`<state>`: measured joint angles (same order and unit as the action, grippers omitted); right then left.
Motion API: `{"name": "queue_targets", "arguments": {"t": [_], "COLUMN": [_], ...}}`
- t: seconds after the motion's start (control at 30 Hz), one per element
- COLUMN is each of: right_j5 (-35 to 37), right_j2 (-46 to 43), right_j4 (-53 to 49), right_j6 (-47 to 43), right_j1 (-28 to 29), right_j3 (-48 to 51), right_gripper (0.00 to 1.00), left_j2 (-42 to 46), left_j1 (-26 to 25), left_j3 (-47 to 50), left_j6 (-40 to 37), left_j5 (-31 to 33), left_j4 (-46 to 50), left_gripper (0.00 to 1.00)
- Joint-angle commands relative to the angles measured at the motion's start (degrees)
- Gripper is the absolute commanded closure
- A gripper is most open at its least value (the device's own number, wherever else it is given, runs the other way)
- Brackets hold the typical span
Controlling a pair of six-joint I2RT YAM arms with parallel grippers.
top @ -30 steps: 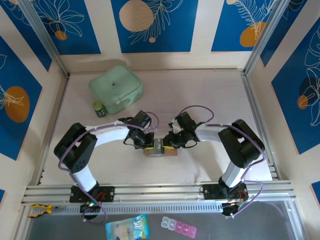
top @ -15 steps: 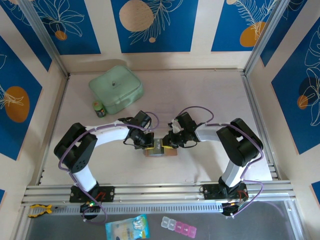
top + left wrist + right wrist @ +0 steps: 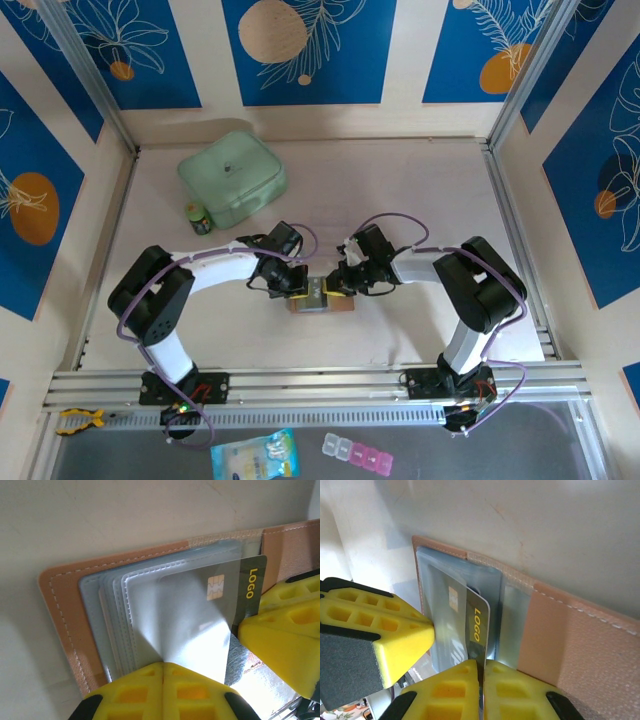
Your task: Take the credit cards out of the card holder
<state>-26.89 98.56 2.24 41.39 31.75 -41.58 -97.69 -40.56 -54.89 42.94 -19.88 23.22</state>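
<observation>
The tan card holder (image 3: 322,304) lies open on the table between both arms. Its leather cover (image 3: 60,615) carries grey-clear pocket sleeves (image 3: 125,605). A dark credit card (image 3: 250,587) with a gold chip and the word LOGO sticks partway out of a sleeve. My left gripper (image 3: 164,666) is shut, pinching the sleeve's edge. In the right wrist view my right gripper (image 3: 482,666) is shut on the edge of the credit card (image 3: 477,622), beside the leather cover (image 3: 570,640). A left finger (image 3: 385,635) shows there.
A mint-green zip case (image 3: 232,176) and a small dark jar (image 3: 199,218) sit at the back left. A blue packet (image 3: 255,456) and a pill box (image 3: 357,455) lie below the front rail. Frame posts and patterned walls ring the table.
</observation>
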Motion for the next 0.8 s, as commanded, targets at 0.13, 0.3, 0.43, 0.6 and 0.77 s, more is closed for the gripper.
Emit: {"name": "queue_targets", "arguments": {"t": [0.13,0.3,0.43,0.6,0.77], "right_j5": [-0.4,0.2,1.6,2.5,2.5], "right_j2": [-2.4,-4.7,-7.4,-9.5,-10.7], "right_j4": [-2.4,-7.1,-11.6,-15.2,-15.6], "right_j6": [-1.6,-4.0,-5.9,-7.1,-6.7], "right_j1": [-2.0,-3.8,-4.4,-4.5,-4.0], "right_j3": [1.8,1.8,1.3,0.1,-0.5], "right_gripper": [0.93,0.93,0.93,0.94,0.95], "left_j2": [0.0,0.5,0.9,2.2,2.9], "left_j1": [-0.4,-0.4,-0.4,-0.5,-0.5], "left_j3": [0.8,1.1,1.3,1.2,0.9], "left_j6": [-0.9,-0.9,-0.4,-0.2,-0.1], "left_j5": [2.3,2.3,2.2,1.4,1.2], "left_j4": [3.1,2.8,2.4,1.2,0.9], "left_gripper": [1.0,1.0,1.0,1.0,1.0]}}
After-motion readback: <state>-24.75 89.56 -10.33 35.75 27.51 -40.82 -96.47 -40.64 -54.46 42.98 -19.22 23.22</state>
